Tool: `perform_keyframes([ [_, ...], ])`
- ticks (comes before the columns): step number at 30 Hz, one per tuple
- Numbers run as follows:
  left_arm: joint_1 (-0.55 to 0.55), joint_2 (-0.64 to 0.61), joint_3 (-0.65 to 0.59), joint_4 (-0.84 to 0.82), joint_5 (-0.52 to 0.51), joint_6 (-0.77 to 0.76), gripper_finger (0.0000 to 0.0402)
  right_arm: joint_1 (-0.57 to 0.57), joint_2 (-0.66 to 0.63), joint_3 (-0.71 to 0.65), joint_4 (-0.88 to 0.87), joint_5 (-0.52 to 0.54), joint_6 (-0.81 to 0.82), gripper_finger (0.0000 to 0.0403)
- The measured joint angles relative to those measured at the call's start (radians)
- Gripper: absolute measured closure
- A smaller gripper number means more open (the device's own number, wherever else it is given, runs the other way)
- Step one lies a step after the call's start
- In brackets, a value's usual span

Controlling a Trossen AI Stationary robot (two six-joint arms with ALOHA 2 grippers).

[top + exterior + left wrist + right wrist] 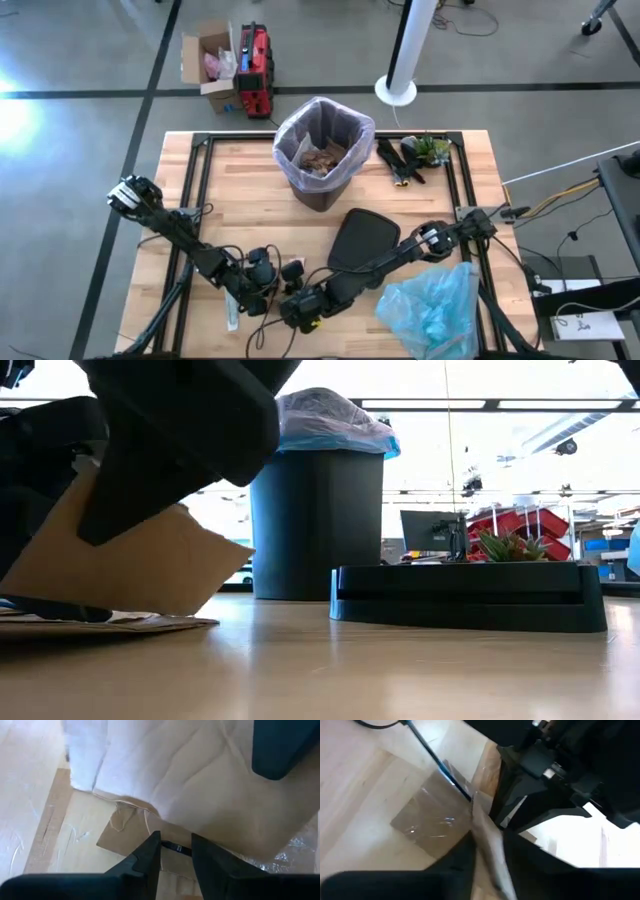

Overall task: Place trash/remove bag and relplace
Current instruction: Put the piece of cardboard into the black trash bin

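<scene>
**A:** What's the table like from where you sit?

**B:** I see a wooden table [240,190] on a grey floor, with a cardboard box [207,62] and a red case [256,72] behind it. My left gripper [262,290] is low at the near edge, fingers [145,860] drawn close with a narrow gap, over brown paper [135,837] lying flat.

**A:** And the right?

**B:** The right gripper [300,310] is just beside it, pinching a brown paper sheet [487,842] lifted off the table.

**A:** The bin?

**B:** The dark bin [322,185] stands mid-table toward the far edge, its pale liner [322,112] holding brown scraps [322,157]. A dark lid [362,240] lies nearer me; the blue bag [432,310] is crumpled at the near right corner.
</scene>
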Motion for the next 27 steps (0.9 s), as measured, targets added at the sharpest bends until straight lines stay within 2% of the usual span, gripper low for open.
perform_keyframes([
  [1, 0.000, 0.000, 0.000, 0.000, 0.000, 0.000, 0.0308, -0.001, 0.000, 0.000, -0.001, -0.001, 0.000, 0.0377],
  [3, 0.000, 0.000, 0.000, -0.001, 0.000, -0.004, 0.0306, -0.004, 0.000, 0.000, -0.006, -0.003, -0.001, 0.0395],
  [8, 0.000, 0.000, 0.000, -0.001, 0.000, -0.024, 0.0304, -0.013, -0.022, 0.000, -0.034, -0.003, 0.011, 0.0397],
  [12, 0.000, 0.000, 0.000, -0.001, 0.001, -0.038, 0.0309, -0.016, -0.096, 0.000, -0.076, 0.013, 0.002, 0.0399],
  [17, -0.001, -0.001, -0.001, -0.001, 0.001, -0.058, 0.0315, -0.025, -0.187, -0.001, -0.167, 0.097, 0.000, 0.0401],
  [22, -0.001, -0.001, -0.001, 0.000, 0.002, -0.083, 0.0310, -0.047, -0.307, -0.001, -0.176, 0.240, -0.001, 0.0402],
  [27, -0.001, -0.001, -0.001, 0.004, 0.004, -0.102, 0.0301, -0.076, -0.414, -0.001, -0.164, 0.329, -0.001, 0.0402],
])
